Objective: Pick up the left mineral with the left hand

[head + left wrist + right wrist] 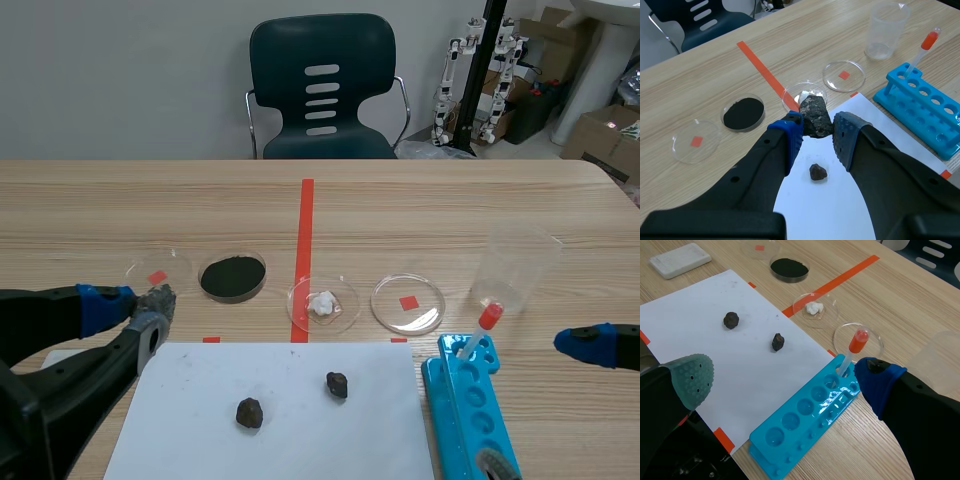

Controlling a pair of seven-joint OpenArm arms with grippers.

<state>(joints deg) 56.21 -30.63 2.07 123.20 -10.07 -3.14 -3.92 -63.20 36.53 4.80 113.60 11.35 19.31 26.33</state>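
Left pincer (817, 128) is gripping the mineral (814, 116) between its pads, apparently lifted off the white sheet (825, 210). Suggest raising straight with a steady squeeze and no wrist roll, since the rock is irregular.

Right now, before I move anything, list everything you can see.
minerals: 3, dark grey-brown; one between the left gripper's fingers, two on the white sheet
white sheet: 1, white, on the table's near side
petri dishes: 4, clear, in a row beyond the sheet; one with black powder, one with a white lump, two empty over red marks
beaker: 1, clear, beyond the rack
test tube rack: 1, blue, beside the sheet
dropper: 1, red bulb, standing in the rack
white block: 1, on the table left of the sheet
chair: 1, dark teal, across the table
table: 1, light wood
left gripper: shut on a mineral
right gripper: open, holding nothing
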